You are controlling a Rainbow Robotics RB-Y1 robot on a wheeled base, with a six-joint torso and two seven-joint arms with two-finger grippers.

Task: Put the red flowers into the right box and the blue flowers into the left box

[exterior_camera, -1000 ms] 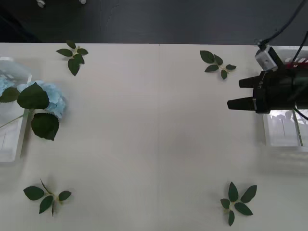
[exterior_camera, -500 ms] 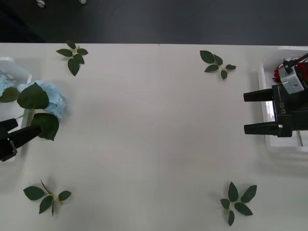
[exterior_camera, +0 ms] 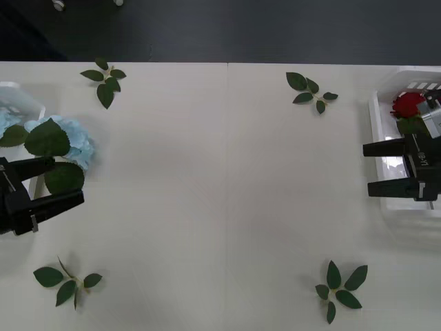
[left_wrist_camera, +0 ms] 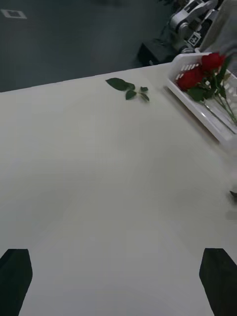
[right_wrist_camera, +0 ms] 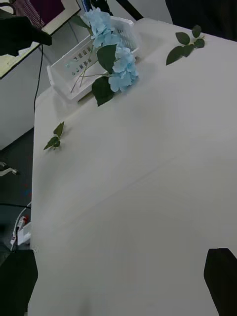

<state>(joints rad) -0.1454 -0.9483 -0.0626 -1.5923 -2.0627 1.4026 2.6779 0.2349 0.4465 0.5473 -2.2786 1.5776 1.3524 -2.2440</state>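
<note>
The blue flowers (exterior_camera: pixel 72 141) lie with stems in the left box (exterior_camera: pixel 21 96) and one pale cluster hanging over its inner rim onto the table; the right wrist view shows those blue flowers (right_wrist_camera: pixel 116 59) and that white box (right_wrist_camera: pixel 64 74) too. Red flowers (exterior_camera: pixel 408 103) lie inside the right box (exterior_camera: pixel 375 110), seen from the left wrist as red roses (left_wrist_camera: pixel 200 74) in the tray (left_wrist_camera: pixel 192 106). My left gripper (exterior_camera: pixel 65 183) is open and empty just in front of the blue cluster. My right gripper (exterior_camera: pixel 367 167) is open and empty over the right box's inner edge.
Green leaf sprigs lie loose at the back left (exterior_camera: pixel 105 77), back right (exterior_camera: pixel 310 91), front left (exterior_camera: pixel 65 281) and front right (exterior_camera: pixel 340 289). A wide bare stretch of table (exterior_camera: pixel 220 186) runs between the two boxes. The table's far edge borders a dark floor.
The right gripper has drawn back to the right, uncovering the roses in the right box. The left gripper has come in from the left edge toward the blue cluster.
</note>
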